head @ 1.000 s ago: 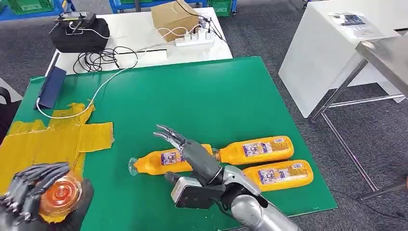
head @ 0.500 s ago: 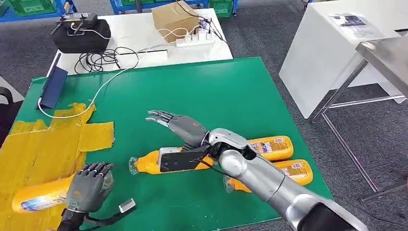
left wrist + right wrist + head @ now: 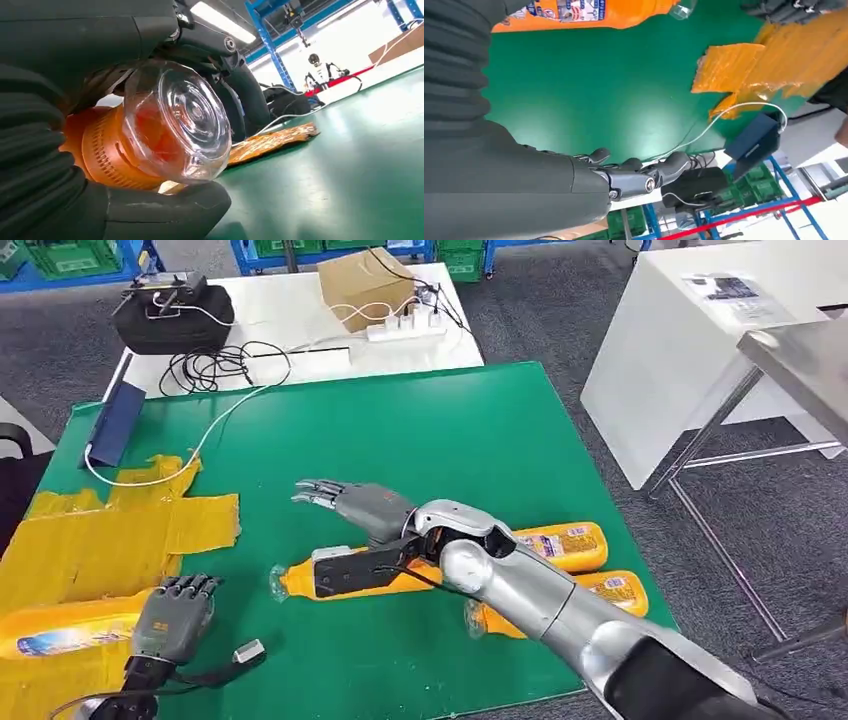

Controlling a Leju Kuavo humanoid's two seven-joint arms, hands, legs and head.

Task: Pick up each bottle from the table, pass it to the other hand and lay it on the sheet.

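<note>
One bottle (image 3: 60, 632) lies on the yellow sheet (image 3: 100, 540) at the near left of the green tabletop (image 3: 450, 440), so I judge this the laying-down step for that bottle, with three more to fetch. The left robot hand (image 3: 172, 615) is at the bottle's cap end; in the left wrist view its thumb and fingers (image 3: 165, 210) wrap the clear cap and orange neck, so it holds the bottle. Its next move, I judge, is to let go and draw clear without rolling the bottle off the sheet.

The right robot hand (image 3: 350, 502) hovers above the nearest lying bottle (image 3: 340, 578), fingers spread and straight, holding nothing; the right wrist view shows it open over bare green. Two further bottles (image 3: 560, 545) (image 3: 600, 595) lie side by side near the tabletop's right edge. The right hand will need to come down and close round the nearest bottle's body.
</note>
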